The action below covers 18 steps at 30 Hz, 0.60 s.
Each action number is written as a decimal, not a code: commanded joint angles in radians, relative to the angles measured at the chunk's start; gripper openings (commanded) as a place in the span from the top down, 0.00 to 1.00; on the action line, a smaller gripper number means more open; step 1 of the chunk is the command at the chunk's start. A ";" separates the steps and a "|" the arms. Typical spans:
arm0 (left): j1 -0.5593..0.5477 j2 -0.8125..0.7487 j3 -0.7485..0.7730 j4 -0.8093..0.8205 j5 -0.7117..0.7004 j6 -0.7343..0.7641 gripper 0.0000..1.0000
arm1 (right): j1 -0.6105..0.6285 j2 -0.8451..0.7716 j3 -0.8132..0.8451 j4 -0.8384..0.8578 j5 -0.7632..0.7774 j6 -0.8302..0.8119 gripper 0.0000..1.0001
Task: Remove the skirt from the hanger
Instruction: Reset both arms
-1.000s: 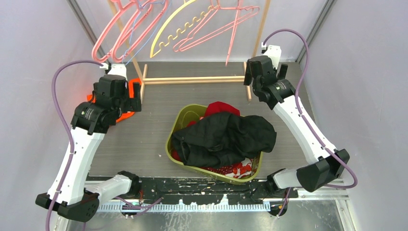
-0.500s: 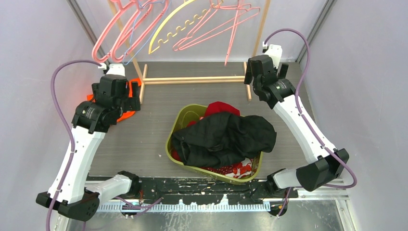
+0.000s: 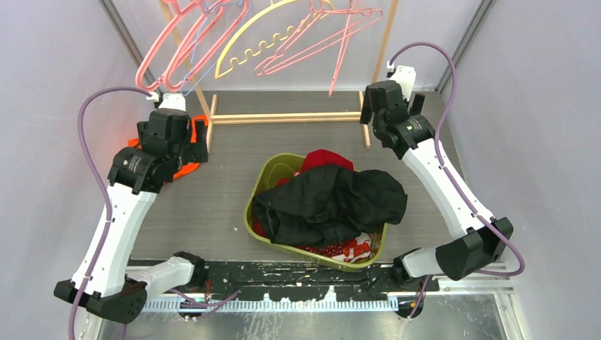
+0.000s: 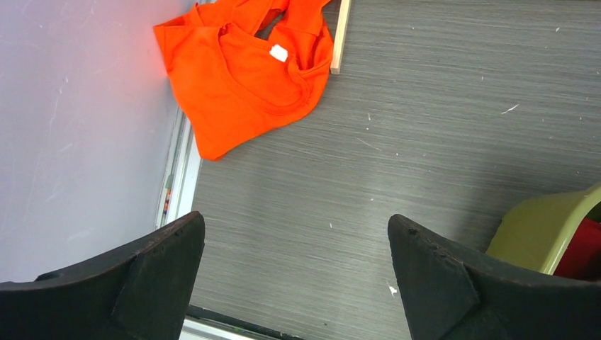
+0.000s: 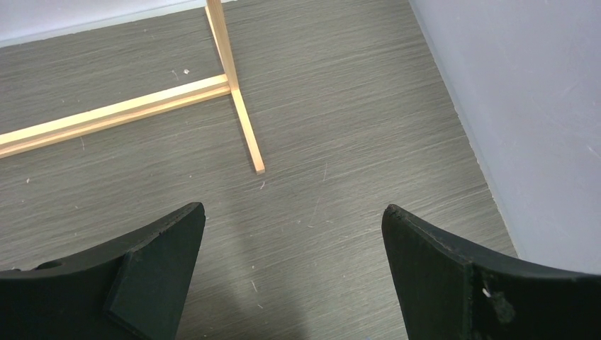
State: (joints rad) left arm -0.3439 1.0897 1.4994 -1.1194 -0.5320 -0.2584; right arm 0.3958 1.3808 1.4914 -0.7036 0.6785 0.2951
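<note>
Grey wood-grain tabletop [image 3: 212, 191], pale walls all round, and both arms are up over it. Left gripper [image 4: 294, 223] first: jaws spread wide, nothing between the black fingers [image 4: 156, 262], only bare table under them. It hangs to the left of the olive-green plastic basket [image 3: 254, 191] and a little beyond it; the basket's corner just peeks into the left wrist view. Right gripper [image 5: 292, 211]: same story, jaws wide apart and empty, hovering beyond the basket's right side.

Looking outward now. Past the left gripper, well left of the basket and farther back, a bright orange garment [image 4: 248, 78] lies crumpled on the table, a small white label showing, its edge touching a foot of the light wooden rack [image 5: 237, 106]. Whether that is the skirt, I cannot tell. The rack's low crossbar runs beyond the basket. High above and behind the basket hang the pink plastic hangers [image 3: 305, 49] and a yellow hanger with a scalloped edge [image 3: 249, 54]; no cloth shows on them. The basket itself is heaped: a black garment [image 3: 333, 202] sprawls over its rim, with red cloth [image 3: 326, 157] poking out at the far side.
</note>
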 commanded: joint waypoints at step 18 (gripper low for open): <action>0.004 0.003 0.045 0.014 0.001 -0.016 0.00 | -0.009 -0.009 -0.001 0.055 -0.001 0.021 0.00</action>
State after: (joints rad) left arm -0.3439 1.0935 1.5017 -1.1198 -0.5297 -0.2588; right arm 0.3904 1.3808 1.4887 -0.7033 0.6701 0.2958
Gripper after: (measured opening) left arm 0.996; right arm 0.999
